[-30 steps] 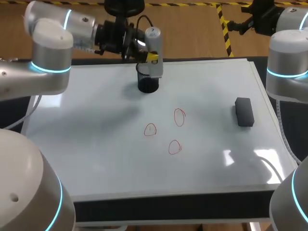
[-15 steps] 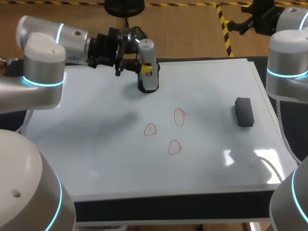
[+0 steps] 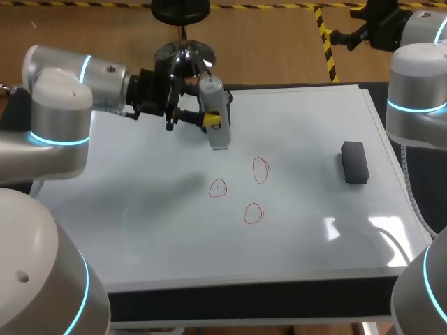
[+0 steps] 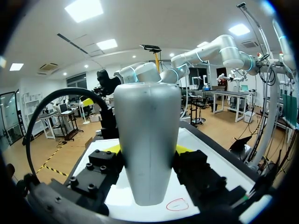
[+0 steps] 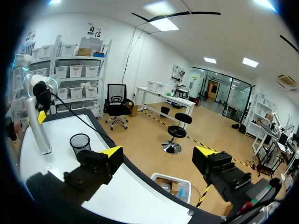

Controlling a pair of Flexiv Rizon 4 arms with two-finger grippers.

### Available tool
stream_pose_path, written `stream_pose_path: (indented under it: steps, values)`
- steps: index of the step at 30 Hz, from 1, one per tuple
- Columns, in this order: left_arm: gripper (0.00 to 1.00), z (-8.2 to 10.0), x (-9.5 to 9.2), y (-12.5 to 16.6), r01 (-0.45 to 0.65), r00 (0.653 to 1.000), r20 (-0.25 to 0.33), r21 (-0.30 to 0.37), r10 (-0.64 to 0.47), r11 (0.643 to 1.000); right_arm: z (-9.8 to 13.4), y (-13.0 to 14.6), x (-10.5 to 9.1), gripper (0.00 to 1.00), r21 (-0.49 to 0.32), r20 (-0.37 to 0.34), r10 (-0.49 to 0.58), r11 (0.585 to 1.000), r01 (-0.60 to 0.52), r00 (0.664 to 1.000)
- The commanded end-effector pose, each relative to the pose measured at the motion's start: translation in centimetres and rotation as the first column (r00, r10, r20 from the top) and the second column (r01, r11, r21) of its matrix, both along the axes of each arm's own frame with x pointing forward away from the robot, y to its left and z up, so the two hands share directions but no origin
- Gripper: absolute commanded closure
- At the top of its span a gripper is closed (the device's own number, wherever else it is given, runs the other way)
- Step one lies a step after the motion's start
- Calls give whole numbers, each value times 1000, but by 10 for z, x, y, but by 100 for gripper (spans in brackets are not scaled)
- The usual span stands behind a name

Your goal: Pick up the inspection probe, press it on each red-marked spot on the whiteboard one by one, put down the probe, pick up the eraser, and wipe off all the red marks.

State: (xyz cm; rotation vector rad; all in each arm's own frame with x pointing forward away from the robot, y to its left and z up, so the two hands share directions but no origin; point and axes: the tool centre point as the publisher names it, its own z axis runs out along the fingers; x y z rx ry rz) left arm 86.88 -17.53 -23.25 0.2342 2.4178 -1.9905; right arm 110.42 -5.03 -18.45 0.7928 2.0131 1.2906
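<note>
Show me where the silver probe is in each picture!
Head view: probe in the left gripper, over the whiteboard, behind the red circles.
Left wrist view: huge, between the gripper's fingers.
Right wrist view: small, far off, held over the whiteboard.
Shared landmark: the whiteboard.

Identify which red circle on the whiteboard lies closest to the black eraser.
The tall narrow red circle, rightmost of three; the black rectangular eraser lies to its right.
</note>
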Motion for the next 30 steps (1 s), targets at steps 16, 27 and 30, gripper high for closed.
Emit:
stream_pose_path:
  steps: [16,27,30]
  values:
    - [100,-27,-33,7,-21,998,-59,-8,21,1000,0,0,0,0,0,0,0,1000,0,1000]
    - [100,-45,-45,11,-23,997,-77,-24,21,999,0,0,0,0,0,0,0,1000,0,1000]
    - [100,-49,-47,11,-20,996,-82,-24,18,1000,0,0,0,0,0,0,0,1000,0,1000]
